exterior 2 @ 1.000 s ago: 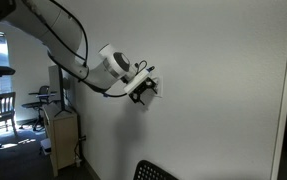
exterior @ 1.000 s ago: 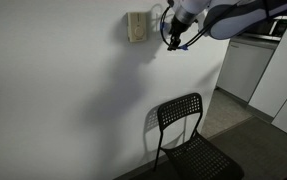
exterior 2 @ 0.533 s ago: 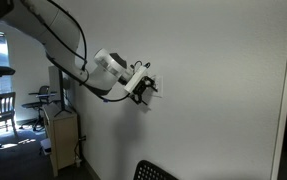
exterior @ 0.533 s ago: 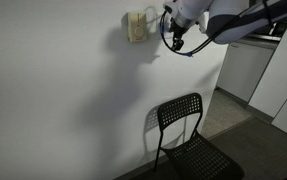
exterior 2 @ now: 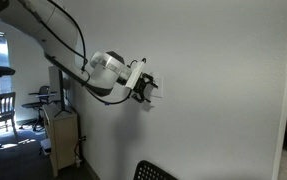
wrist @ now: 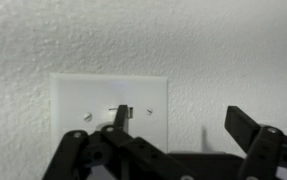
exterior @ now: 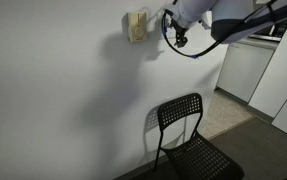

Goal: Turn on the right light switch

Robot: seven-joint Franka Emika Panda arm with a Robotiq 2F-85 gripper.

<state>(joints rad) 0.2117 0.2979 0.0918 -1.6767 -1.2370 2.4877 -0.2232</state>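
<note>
Wall [exterior: 63,90] in an exterior view bears a cream box [exterior: 136,27]; just right of it, the arm [exterior: 238,18] points its gripper [exterior: 177,37] at the wall. In the wrist view the right light switch [wrist: 83,95] sits left, with one finger [wrist: 121,118] of the spread pincer before its toggle.

The floor [exterior: 268,150] carries a black perforated chair [exterior: 188,135] at about 6 o'clock in an exterior view (backrest nearest the wall), with bare grey floor at 4 o'clock.
</note>
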